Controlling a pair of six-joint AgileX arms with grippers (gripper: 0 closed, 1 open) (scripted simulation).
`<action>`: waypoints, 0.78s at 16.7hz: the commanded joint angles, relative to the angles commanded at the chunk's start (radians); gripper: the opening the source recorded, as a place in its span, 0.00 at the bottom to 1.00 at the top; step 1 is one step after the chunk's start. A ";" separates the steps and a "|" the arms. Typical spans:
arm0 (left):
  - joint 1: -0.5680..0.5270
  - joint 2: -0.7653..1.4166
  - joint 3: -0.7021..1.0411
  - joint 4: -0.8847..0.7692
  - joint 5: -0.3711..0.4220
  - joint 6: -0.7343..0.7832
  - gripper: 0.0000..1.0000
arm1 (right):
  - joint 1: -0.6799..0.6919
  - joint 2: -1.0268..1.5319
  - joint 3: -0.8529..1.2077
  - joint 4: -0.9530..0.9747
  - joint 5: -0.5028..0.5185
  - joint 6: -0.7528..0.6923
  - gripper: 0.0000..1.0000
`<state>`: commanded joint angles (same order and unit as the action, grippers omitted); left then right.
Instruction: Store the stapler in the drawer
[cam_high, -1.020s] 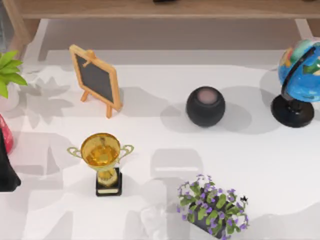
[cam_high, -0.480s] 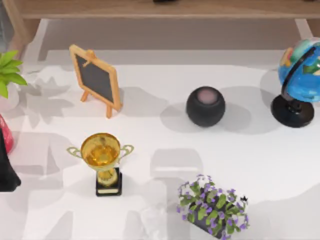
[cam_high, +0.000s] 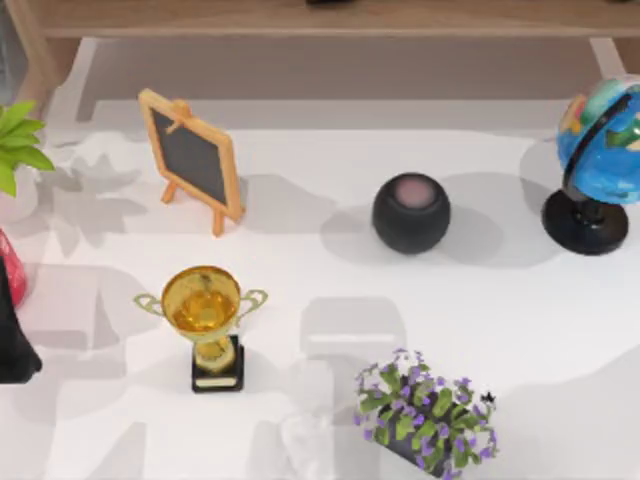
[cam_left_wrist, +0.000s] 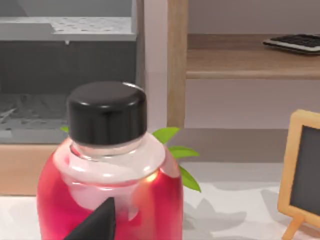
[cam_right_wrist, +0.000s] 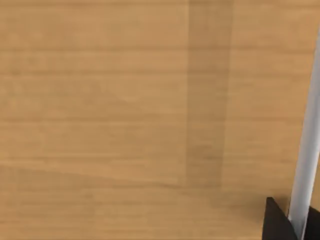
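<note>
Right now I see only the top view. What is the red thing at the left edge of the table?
Observer: The left wrist view shows it from close by. It is a red bottle with a black cap.
Operator: What stands behind the bottle?
Observer: A wooden post that carries a shelf. A keyboard lies on that shelf.
Operator: And what does the right arm's camera face?
Observer: A wood panel, seen up close, with a pale bar running in front of it.
</note>
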<state>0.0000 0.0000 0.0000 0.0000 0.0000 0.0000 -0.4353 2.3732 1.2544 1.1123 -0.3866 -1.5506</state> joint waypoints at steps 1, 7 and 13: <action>0.000 0.000 0.000 0.000 0.000 0.000 1.00 | 0.000 0.000 0.000 0.000 0.000 0.000 0.08; 0.000 0.000 0.000 0.000 0.000 0.000 1.00 | 0.000 0.000 0.000 0.000 0.000 0.000 0.53; 0.000 0.000 0.000 0.000 0.000 0.000 1.00 | 0.000 0.000 0.000 0.000 0.000 0.000 0.98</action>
<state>0.0000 0.0000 0.0000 0.0000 0.0000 0.0000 -0.4353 2.3732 1.2544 1.1123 -0.3866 -1.5506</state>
